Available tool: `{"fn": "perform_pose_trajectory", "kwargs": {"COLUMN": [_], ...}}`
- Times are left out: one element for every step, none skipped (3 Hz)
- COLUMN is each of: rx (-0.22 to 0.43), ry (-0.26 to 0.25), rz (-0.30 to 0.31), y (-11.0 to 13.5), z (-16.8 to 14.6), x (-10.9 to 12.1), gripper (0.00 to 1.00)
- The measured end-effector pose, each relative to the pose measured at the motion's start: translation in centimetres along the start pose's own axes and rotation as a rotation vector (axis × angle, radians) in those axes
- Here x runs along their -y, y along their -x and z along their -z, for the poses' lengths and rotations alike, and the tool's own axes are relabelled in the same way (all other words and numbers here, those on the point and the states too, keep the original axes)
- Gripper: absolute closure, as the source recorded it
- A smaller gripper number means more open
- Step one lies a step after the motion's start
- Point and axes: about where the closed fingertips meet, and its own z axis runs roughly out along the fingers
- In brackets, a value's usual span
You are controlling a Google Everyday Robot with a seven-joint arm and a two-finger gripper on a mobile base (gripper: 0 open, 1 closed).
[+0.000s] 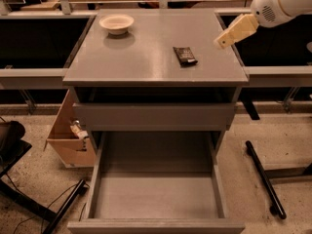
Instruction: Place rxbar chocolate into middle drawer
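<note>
Cream plastic hand on a white arm hangs over the right edge of the smooth grey metal tabletop, holding nothing; apart or together cannot be told. The flat, glossy dark-wrapped rxbar chocolate lies just left of it, not touching, print unreadable. A round cream bowl sits at far left. Below, the grey metal middle drawer stands pulled out.

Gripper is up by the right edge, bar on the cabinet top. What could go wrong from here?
1. The rxbar chocolate lies flat on the cabinet top; the gripper, off to its right near the edge, may slide it instead of lifting it.
2. The open middle drawer sits low and forward of the top; an early release could miss it.
</note>
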Motion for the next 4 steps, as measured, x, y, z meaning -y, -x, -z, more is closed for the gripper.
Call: {"fn": "perform_pose_trajectory", "kwargs": {"rx": [0.006, -0.031, -0.093, -0.129], "ry": [-0.024, -0.06, -0.086, -0.072], "rz": [-0.078, -0.185, -0.303, -0.372], "y": [1.1, 1.4, -0.3, -2.0], "z": [-3.5, -7.7, -12.9, -16.2], "x": [2.0, 4.1, 5.8, 5.9], "gripper": [0.0, 0.0, 0.0, 0.0]}}
